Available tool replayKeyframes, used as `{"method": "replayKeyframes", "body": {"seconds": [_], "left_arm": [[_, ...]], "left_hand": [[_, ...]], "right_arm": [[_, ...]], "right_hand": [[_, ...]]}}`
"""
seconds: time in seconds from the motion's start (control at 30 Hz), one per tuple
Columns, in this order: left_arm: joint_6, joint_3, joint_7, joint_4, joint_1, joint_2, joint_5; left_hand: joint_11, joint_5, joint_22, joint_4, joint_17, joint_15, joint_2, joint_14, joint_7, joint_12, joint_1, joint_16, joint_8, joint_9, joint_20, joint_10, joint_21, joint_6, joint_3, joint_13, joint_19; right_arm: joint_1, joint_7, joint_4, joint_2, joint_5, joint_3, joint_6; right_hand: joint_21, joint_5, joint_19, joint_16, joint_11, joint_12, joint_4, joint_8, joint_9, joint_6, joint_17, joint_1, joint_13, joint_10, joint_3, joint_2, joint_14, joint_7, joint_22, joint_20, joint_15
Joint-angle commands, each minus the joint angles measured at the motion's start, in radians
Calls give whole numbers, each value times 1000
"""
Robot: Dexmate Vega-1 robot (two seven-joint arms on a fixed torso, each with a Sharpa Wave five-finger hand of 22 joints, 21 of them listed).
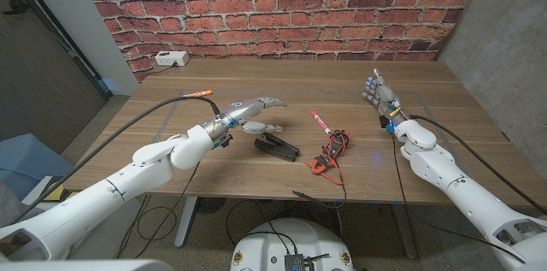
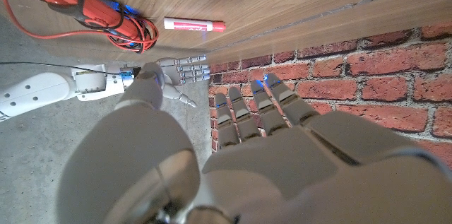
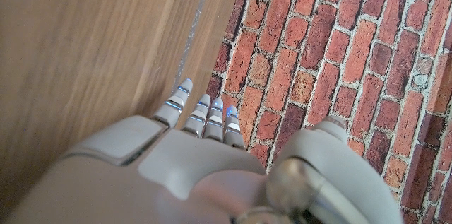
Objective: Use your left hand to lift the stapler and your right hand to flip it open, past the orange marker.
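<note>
Near the table's (image 1: 256,74) middle lies the stapler (image 1: 277,145), black, closed and flat on the wood, so by my reading nothing of the task is done yet: it has not been lifted and not been flipped open. Just above and a little behind it hovers the left hand (image 1: 254,113), fingers stretched out and apart with the thumb hanging below them, holding nothing; whether any fingertip touches the stapler I cannot tell, though it looks clear of it. What is left, as I judge it, is the whole job: close that hand on the stapler, raise it, then bring the other hand over to swing the top open. Beside the stapler, toward the robot's right, lies a red marker (image 1: 320,121), and next to that a red tool with a coiled red and black cable (image 1: 329,151). Well apart, on the robot's right, the right hand (image 1: 377,96) stands upright above the table, fingers straight and close together, empty. An orange marker (image 1: 198,93) lies far off on the robot's left, behind the left forearm. At the back left corner sits a white power strip (image 1: 171,59) before the brick wall (image 1: 282,6).
</note>
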Motion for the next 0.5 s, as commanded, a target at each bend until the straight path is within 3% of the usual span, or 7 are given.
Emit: {"method": "replayKeyframes", "body": {"seconds": [0.03,0.2,0.5], "left_arm": [[13,6,-50,-59,-19,24,59],[5,9,-59,-73,-25,29,83],[-7,9,-93,-86,-32,37,84]], "left_hand": [[10,-3,2,7,2,-104,2,16,14,6,30,4,4,2,-23,0,14,-3,2,8,34],[4,-3,7,5,2,-112,18,15,9,5,66,-1,0,2,-25,-4,20,-16,11,14,51],[1,-4,11,8,3,-109,20,0,7,0,79,-9,-2,2,-21,-20,16,-24,10,20,38]], "right_arm": [[-2,-9,-4,2,2,6,1],[-6,-12,-4,1,4,8,-1],[-5,-10,0,-1,3,8,-1]], "right_hand": [[3,-2,1,6,-4,1,-5,1,3,0,2,14,1,1,2,0,-1,-9,1,2,-10],[3,-2,1,6,-4,0,-6,1,3,0,0,16,0,1,2,0,-1,-9,1,2,-7],[3,-3,0,7,-4,0,-8,1,3,0,-2,18,-1,0,4,2,-2,-9,1,2,-9]]}}
